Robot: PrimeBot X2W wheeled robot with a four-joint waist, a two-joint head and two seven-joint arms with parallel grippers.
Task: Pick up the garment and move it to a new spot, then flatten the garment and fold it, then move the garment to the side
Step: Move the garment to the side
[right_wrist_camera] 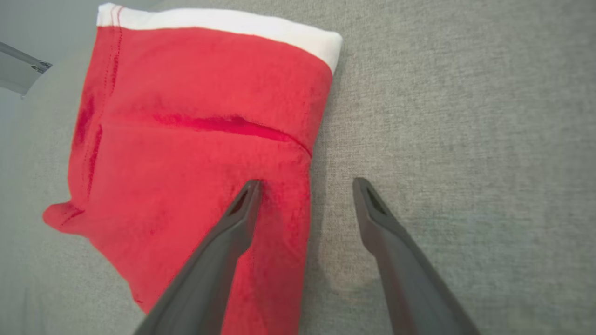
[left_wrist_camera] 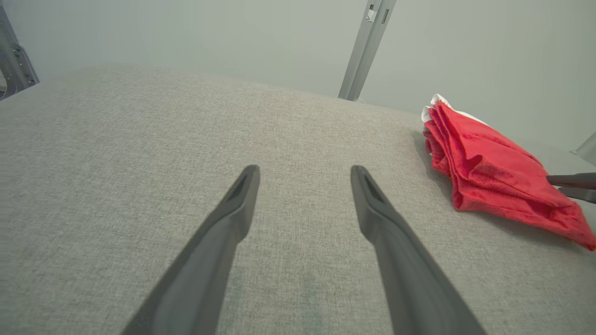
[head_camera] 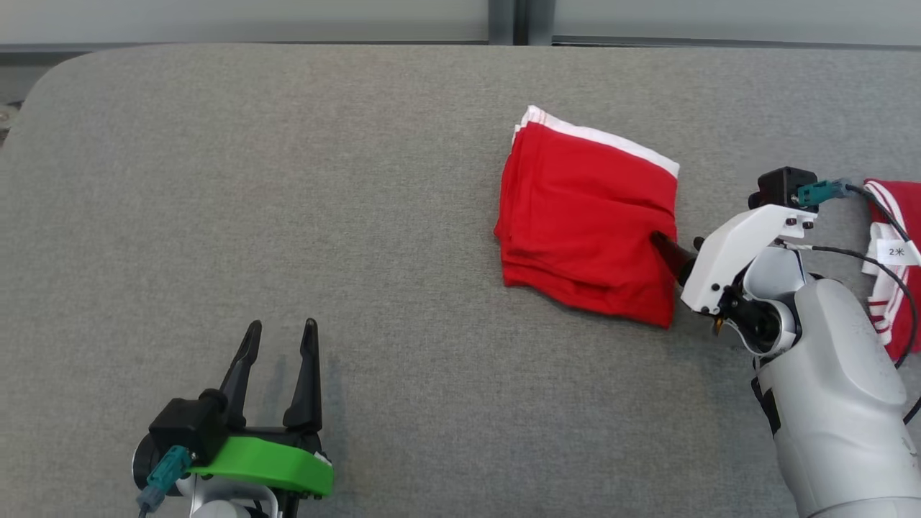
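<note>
Folded red garment (head_camera: pixel 586 230), white-banded, lies on grey padded surface (head_camera: pixel 288 180), its side edge between spread fingers of right gripper (right_wrist_camera: pixel 306 182); nothing gripped. Cloth looks light, soft and floppy, layers liable to slide; best pinched through whole stack at that edge. Left gripper (head_camera: pixel 282 324) splayed, empty, garment well beyond its fingertips. White tag (head_camera: pixel 896 252) behind right gripper reads "2米".

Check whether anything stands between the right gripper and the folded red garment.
Nothing visible does. The open right gripper is at the edge of the folded red garment: one finger over the cloth, the other over the bare grey surface.
</note>
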